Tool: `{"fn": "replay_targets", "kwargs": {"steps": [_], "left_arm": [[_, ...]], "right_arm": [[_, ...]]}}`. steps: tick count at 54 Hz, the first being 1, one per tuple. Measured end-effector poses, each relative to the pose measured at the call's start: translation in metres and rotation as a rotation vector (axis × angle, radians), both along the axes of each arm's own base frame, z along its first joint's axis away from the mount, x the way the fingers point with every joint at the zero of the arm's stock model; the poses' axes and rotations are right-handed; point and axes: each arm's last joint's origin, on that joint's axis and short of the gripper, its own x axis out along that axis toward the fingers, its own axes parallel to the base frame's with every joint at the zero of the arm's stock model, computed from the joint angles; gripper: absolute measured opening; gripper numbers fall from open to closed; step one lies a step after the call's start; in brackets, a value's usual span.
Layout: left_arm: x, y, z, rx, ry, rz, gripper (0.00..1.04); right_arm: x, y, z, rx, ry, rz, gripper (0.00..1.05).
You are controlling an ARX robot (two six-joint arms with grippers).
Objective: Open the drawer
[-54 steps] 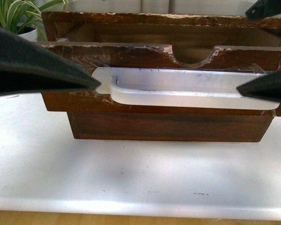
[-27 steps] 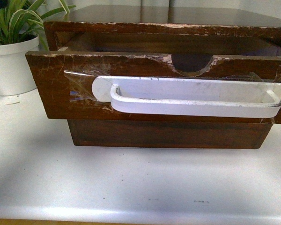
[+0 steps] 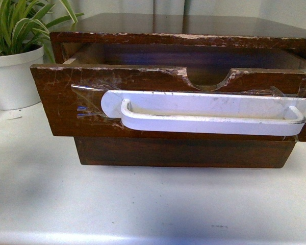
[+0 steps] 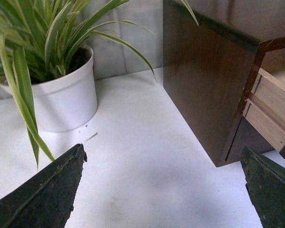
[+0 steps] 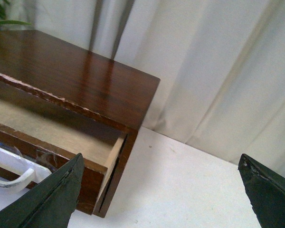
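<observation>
Left gripper [image 4: 162, 152]: fingers are spread wide, with nothing held or touched. Right gripper [image 5: 161, 159]: likewise spread wide and empty. The drawer [image 3: 61, 102] is seen partly drawn out of the cabinet [image 3: 183, 25], with a white handle [image 3: 209, 109] taped across its front. A potted plant [image 3: 10, 76] is noted farther back on the left.

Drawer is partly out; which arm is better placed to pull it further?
Right, probably: the right gripper, open, is by the handle of the drawer. The left gripper, also open, faces the plant pot and cabinet side.
</observation>
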Motion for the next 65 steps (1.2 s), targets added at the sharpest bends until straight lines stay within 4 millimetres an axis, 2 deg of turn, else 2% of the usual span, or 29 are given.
{"fn": "replay_targets", "kwargs": {"steps": [5, 16, 24, 34, 45, 48, 52, 65], "left_arm": [[-0.014, 0.002, -0.008, -0.07, 0.008, 0.046, 0.98], [-0.045, 0.0, -0.028, -0.167, 0.066, 0.11, 0.98], [-0.063, -0.002, -0.03, -0.196, 0.071, 0.137, 0.98], [-0.072, -0.001, -0.029, -0.235, 0.051, 0.16, 0.98], [-0.072, 0.0, -0.029, -0.251, 0.051, 0.167, 0.98], [-0.077, -0.001, -0.032, -0.2, -0.033, 0.215, 0.88], [-0.082, -0.009, -0.035, -0.168, -0.098, 0.238, 0.72], [-0.083, -0.024, -0.041, -0.161, -0.111, 0.229, 0.34]], "right_arm": [[-0.01, -0.002, -0.015, 0.056, 0.008, -0.052, 0.96], [-0.026, -0.002, -0.032, 0.139, 0.015, -0.105, 0.96], [-0.035, -0.003, -0.045, 0.202, 0.018, -0.155, 0.96], [-0.037, -0.004, -0.057, 0.279, 0.031, -0.187, 0.96], [-0.037, -0.005, -0.058, 0.295, 0.031, -0.189, 0.96], [-0.037, -0.004, -0.059, 0.294, 0.047, -0.18, 0.92], [-0.037, -0.002, -0.063, 0.285, 0.076, -0.179, 0.76], [-0.037, 0.008, -0.071, 0.28, 0.068, -0.208, 0.37]]}}
